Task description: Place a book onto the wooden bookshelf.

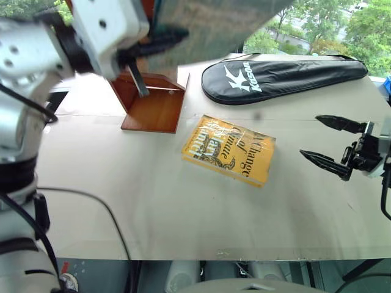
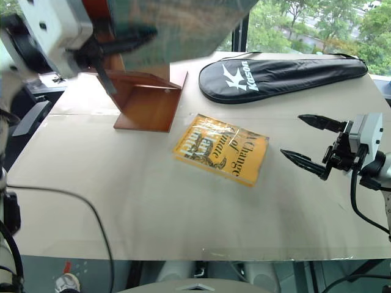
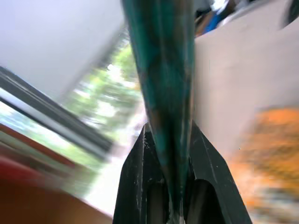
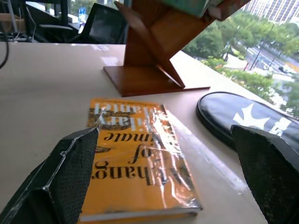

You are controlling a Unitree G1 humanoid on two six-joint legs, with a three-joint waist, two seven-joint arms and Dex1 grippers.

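The book [image 1: 214,24], teal, is held aloft at the head views' 12 o'clock, its upper part cut off by the frame edge, clamped edge-on in the left gripper [image 3: 174,154]. The wooden bookshelf [image 1: 153,101] stands directly beneath, its top hidden. Right gripper [image 1: 327,141] hovers at 3 o'clock, spread wide, empty. The yellow book [image 1: 229,149] lies centre-table; the black racket bag [image 1: 281,76] at 1 o'clock.

My head pair looks down over the bench [image 1: 183,207]; the right wrist view sits lower than the left, both sharing the yellow book [image 4: 140,158].
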